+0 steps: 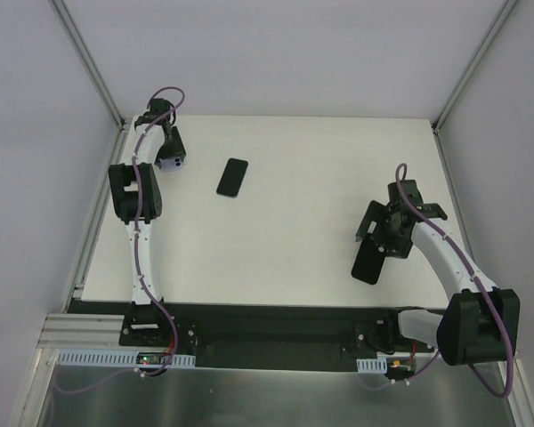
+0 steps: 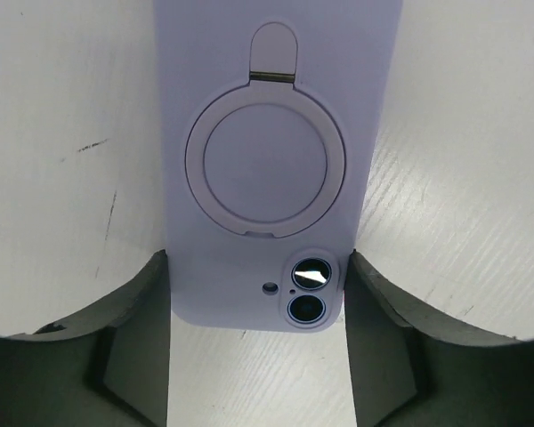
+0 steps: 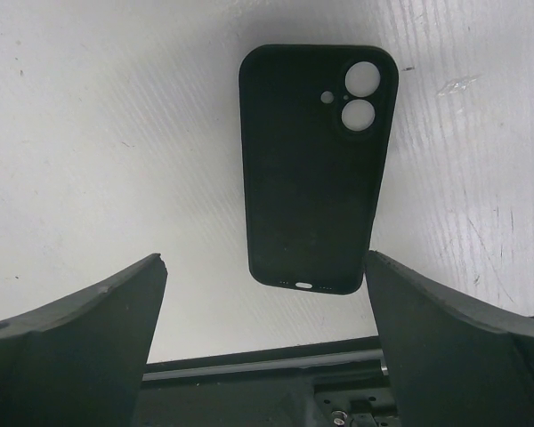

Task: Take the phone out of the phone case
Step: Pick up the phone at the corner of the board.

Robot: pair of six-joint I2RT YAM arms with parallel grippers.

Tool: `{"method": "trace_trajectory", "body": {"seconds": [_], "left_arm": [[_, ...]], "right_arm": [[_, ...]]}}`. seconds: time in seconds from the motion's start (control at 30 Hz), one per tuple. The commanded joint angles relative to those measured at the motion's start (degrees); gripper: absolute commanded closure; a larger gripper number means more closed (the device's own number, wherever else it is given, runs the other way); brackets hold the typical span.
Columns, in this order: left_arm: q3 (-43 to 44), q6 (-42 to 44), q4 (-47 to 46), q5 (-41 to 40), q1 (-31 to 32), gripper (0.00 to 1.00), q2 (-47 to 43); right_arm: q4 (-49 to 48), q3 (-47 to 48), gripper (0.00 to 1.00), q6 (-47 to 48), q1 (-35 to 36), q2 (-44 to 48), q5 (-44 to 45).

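Plainly, in the left wrist view the left pincer (image 2: 256, 260) is clamped on the lavender phone case (image 2: 267, 116), its fingers (image 2: 133, 311) set against both long edges near the camera end; the case faces back-up with its ring stand (image 2: 263, 158) folded flat, and the phone (image 2: 308, 289) shows only as two lenses in the cut-out, so it sits inside; I cannot tell whether the case rests on the white desk (image 2: 53, 133) or hangs just above it. In the top view my left wrist covers most of that case, at the far left of the desk. The right pincer (image 3: 265, 258) stands wide apart, holding nothing, above a black case (image 3: 316, 169) lying open side up near the right front edge; bare desk shows through its camera holes, so it is empty. Only the top view gives me the black phone (image 1: 233, 177), flat on the desk just beside the left arm and well apart from the right.
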State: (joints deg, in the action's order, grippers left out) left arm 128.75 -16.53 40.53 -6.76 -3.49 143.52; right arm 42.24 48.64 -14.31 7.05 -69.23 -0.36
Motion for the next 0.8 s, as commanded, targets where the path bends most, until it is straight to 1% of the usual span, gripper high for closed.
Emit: {"method": "trace_trajectory", "body": {"seconds": [0.0,0.03,0.07,0.1,0.2,0.23,0.3,0.33,0.4,0.43,0.5,0.53,0.6,0.63,0.7,0.73,0.77], "left_arm": [[0.3,1.9,1.6,3.6,-0.6,0.67,0.2],[-0.3,1.7,1.5,3.9,-0.6,0.77,-1.6],[-1.9,1.2,1.4,4.2,-0.6,0.91,-2.9],[-2.7,0.9,1.3,4.3,-0.6,0.93,-4.2],[-8.2,-0.7,0.0,3.7,-0.4,0.95,-11.8],[-13.3,-1.4,-0.6,3.4,-0.5,0.94,-17.1],[-20.0,-4.5,-3.4,3.7,-0.4,0.95,-23.1],[-26.9,-5.4,-7.0,6.3,-0.4,0.95,-28.9],[-32.8,-7.6,-9.8,9.7,0.1,0.95,-33.9],[-37.0,-8.1,-11.3,13.1,0.3,0.95,-37.7],[-40.7,-8.0,-12.0,16.6,1.8,0.97,-40.9],[-44.2,-7.8,-12.0,17.8,2.6,0.97,-43.8],[-47.8,-7.1,-12.1,18.7,3.3,0.97,-47.0],[-51.5,-6.9,-12.2,18.9,6.1,0.97,-50.3],[-55.0,-7.7,-12.7,19.8,7.4,0.98,-53.7],[-58.3,-8.1,-13.3,20.7,8.5,0.98,-56.8],[-59.7,-8.4,-13.8,22.4,9.2,0.98,-58.3]], "right_arm": [[0.5,2.3,0.04,-0.4,0.5,0.0,0.0],[0.7,2.4,0.04,-0.5,0.7,0.1,-0.1],[0.7,2.5,0.04,-0.5,0.8,0.2,-0.1],[0.9,2.6,0.04,-0.5,0.8,0.4,-0.1],[0.7,2.3,0.04,-1.0,1.0,2.3,-0.1],[0.0,1.8,0.04,-1.3,1.1,3.0,-0.3],[-1.0,1.4,0.04,-2.3,1.0,4.5,-2.4],[-2.1,1.3,0.04,-2.8,1.3,4.6,-3.3],[-2.6,1.9,0.03,-4.1,2.0,5.0,-4.5],[-2.6,2.2,0.03,-4.6,2.9,5.2,-4.0],[-2.9,2.1,0.03,-5.6,4.0,7.2,-2.8],[-3.4,1.9,0.03,-5.7,4.5,8.1,-2.8],[-3.7,1.0,0.03,-6.2,4.7,10.4,-3.0],[-3.7,0.6,0.03,-6.2,4.9,11.1,-3.2],[-3.7,-0.3,0.03,-6.6,4.9,12.3,-3.7],[-3.9,-0.7,0.03,-6.8,5.0,12.5,-3.9],[-4.0,-1.1,0.03,-7.0,5.1,13.0,-4.2]]}}
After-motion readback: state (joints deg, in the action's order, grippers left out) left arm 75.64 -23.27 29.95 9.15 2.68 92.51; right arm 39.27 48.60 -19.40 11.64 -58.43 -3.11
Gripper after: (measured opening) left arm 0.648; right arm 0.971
